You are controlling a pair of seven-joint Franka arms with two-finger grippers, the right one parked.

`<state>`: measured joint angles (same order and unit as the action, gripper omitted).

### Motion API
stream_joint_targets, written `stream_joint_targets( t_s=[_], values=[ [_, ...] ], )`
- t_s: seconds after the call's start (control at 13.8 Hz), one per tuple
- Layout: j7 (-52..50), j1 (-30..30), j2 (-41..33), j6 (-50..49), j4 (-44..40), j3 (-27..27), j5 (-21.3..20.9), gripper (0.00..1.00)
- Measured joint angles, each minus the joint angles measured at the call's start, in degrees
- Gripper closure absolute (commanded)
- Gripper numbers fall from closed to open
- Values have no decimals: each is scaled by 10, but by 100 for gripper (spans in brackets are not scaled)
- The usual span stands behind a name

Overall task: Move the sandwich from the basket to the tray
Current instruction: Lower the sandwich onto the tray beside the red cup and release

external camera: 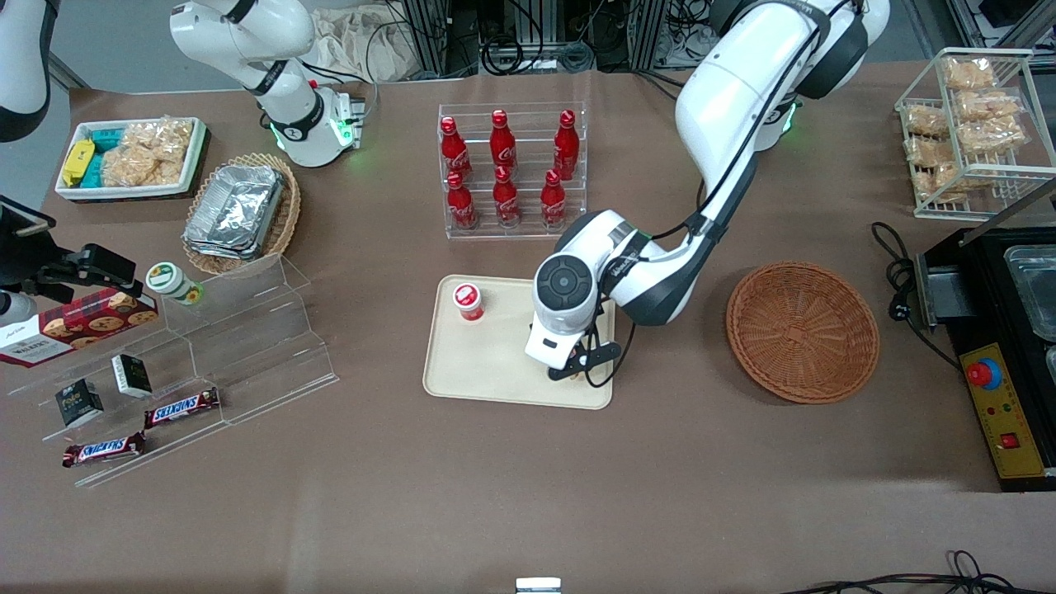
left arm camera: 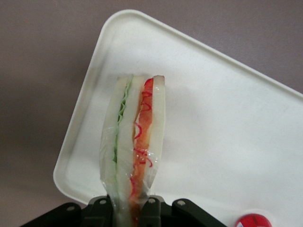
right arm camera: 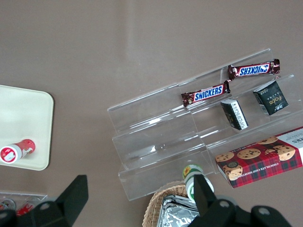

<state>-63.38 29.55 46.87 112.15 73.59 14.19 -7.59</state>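
My gripper (left arm camera: pixel 128 209) is shut on the sandwich (left arm camera: pixel 135 137), a wrapped wedge of white bread with green and red layers that sticks out from between the black fingers (left arm camera: pixel 152 208). Under it lies the beige tray (left arm camera: pixel 227 132), near one rounded corner. From the front, the arm's wrist (external camera: pixel 568 318) hangs over the tray (external camera: pixel 495 375) at its edge nearest the basket, hiding the sandwich. The reddish-brown basket (external camera: pixel 802 330) sits empty beside the tray, toward the working arm's end.
A small red-lidded cup (external camera: pixel 468 301) stands on the tray. A clear rack of cola bottles (external camera: pixel 507 169) stands farther from the camera. A stepped acrylic shelf (external camera: pixel 239 346) with snack bars lies toward the parked arm's end. A black machine (external camera: pixel 1002 355) is beside the basket.
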Motion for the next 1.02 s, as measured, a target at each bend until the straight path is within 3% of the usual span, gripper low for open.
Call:
stream_joint_targets(
  t_s=[0.15,0.29,0.36,0.44,0.51,1.02],
  values=[
    [-3,0,15,13,0,0,-13,88],
    [-5,0,24,17,0,0,-20,76],
    [-5,0,26,19,0,0,-21,59],
    [-5,0,26,19,0,0,-21,15],
    [-5,0,26,19,-1,0,-21,0],
    [-48,-3,-11,4,-21,-5,-22,0]
  ],
)
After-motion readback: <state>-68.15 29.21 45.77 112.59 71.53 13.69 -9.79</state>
